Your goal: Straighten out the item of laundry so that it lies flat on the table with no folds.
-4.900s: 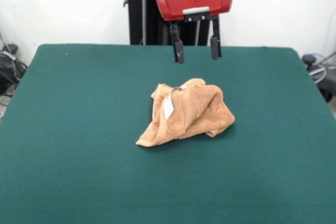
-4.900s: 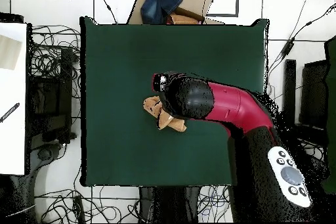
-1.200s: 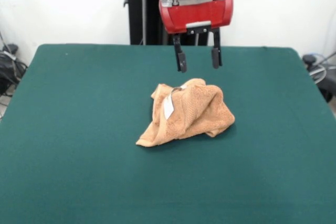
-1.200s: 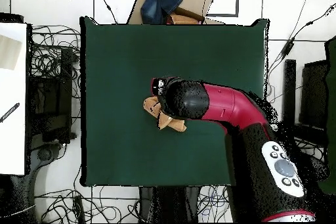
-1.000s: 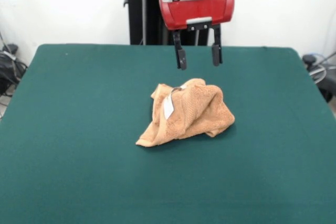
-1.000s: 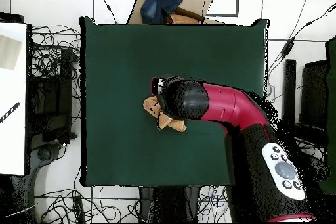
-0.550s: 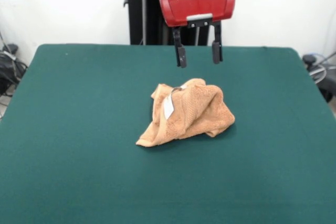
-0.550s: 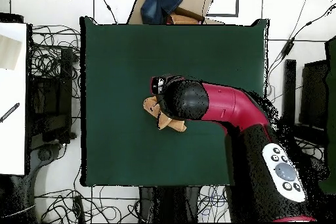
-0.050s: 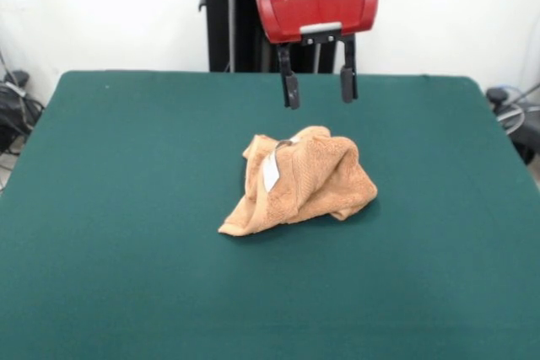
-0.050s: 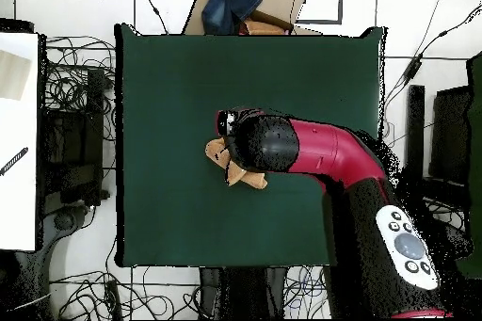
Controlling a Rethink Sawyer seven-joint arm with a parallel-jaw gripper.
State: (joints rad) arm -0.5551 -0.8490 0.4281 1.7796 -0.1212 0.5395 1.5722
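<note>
Because the small orange-tan terry-cloth towel point(image 9: 297, 180) sits bunched in a heap near the middle of the dark green felt-topped table point(image 9: 126, 166), we hold our black two-fingered gripper point(image 9: 318, 90) spread wide and empty above its far edge, ready, we judge, to descend and pinch a fold.

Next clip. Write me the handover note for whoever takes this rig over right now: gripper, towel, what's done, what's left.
Gripper: open, empty, hanging above the towel's far side, not touching it.
Towel: crumpled in a heap near the middle of the table, white label showing on the upper part of the heap. In the overhead view the arm covers most of it.
Done: nothing yet; the towel is bunched with many folds.
Left: grasp an edge or corner, pull it out, spread the towel flat.
</note>
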